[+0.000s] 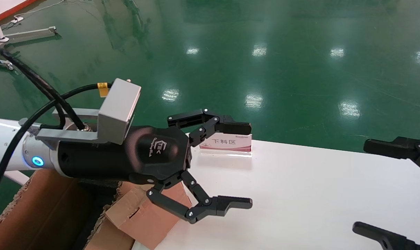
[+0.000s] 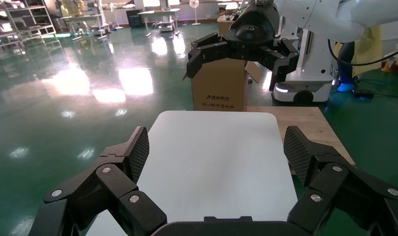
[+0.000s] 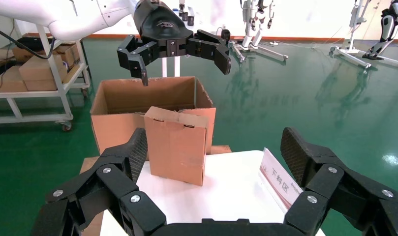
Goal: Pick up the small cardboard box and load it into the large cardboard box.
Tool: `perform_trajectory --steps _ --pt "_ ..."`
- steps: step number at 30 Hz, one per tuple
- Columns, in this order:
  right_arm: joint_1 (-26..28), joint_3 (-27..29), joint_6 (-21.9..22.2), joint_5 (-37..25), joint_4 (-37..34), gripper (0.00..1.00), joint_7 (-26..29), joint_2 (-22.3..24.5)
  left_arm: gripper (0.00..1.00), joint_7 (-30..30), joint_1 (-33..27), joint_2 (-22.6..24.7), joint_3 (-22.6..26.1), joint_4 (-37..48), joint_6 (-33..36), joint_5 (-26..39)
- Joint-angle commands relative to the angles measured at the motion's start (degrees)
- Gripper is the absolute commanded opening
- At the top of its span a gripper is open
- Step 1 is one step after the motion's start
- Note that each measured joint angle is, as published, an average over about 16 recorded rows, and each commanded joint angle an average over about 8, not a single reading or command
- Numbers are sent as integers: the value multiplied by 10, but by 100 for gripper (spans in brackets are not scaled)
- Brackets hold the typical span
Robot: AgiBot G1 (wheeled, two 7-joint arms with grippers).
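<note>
The small cardboard box (image 3: 177, 147) stands upright at the left end of the white table (image 1: 300, 194); the head view shows its top (image 1: 151, 211) under my left arm. Just past that table end sits the large cardboard box (image 3: 118, 113), open, with ragged edges (image 1: 40, 215). My left gripper (image 1: 248, 165) hangs open and empty above and slightly beyond the small box, and the right wrist view also catches it (image 3: 184, 69). My right gripper (image 1: 364, 187) is open at the table's right side, facing the small box from a distance.
A sign (image 1: 227, 143) in a clear stand sits at the table's far edge. In the left wrist view a printed carton (image 2: 220, 88) and a wooden pallet (image 2: 305, 118) lie past the table's right end. A cart with boxes (image 3: 34, 73) stands beyond the large box.
</note>
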Motion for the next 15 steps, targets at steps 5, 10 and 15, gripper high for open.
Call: perform_trajectory --steps 5,10,15 --pt "0 0 0 0 0 100 0 0 100 0 0 0 0 0 0 0" --pt "0 0 0 0 0 100 0 0 100 0 0 0 0 0 0 0" --pt "0 0 0 0 0 100 0 0 100 0 0 0 0 0 0 0"
